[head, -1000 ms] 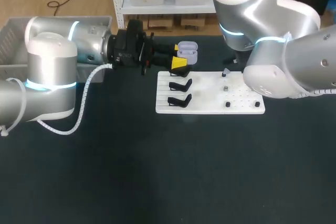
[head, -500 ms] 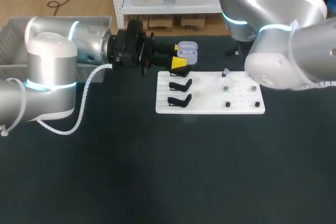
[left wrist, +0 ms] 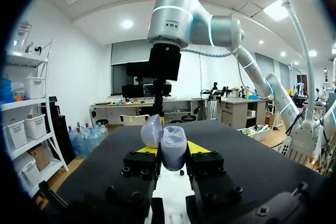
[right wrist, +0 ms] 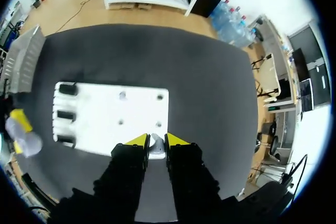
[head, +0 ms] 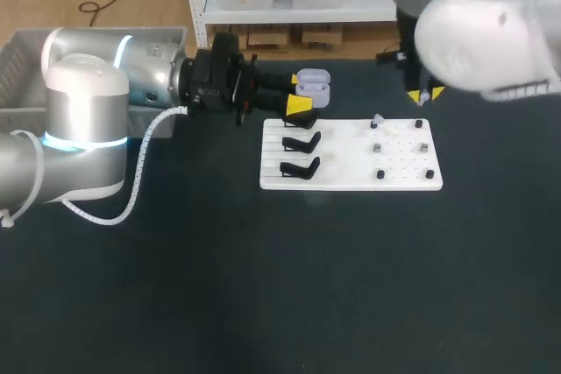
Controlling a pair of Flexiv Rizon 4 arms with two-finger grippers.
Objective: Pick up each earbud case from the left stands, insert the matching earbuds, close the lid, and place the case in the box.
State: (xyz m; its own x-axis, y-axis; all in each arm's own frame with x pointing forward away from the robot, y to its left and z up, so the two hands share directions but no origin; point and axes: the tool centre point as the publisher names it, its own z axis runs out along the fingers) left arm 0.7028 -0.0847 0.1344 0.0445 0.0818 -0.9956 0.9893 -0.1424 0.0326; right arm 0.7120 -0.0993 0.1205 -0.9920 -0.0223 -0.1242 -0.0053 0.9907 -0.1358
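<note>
Gripping open earbud case (head: 313, 85) in left jaws behind white board (head: 351, 177), pinching earbud (right wrist: 154, 141) in right jaws over its edge, probably needing socket alignment next.

no text, label, number or sign can be read in any of the views. the white board (head: 351, 164) and the earbud case (head: 313, 83) carry no legible print, and the small marks on the arm housings are too small and blurred to make out.
</note>
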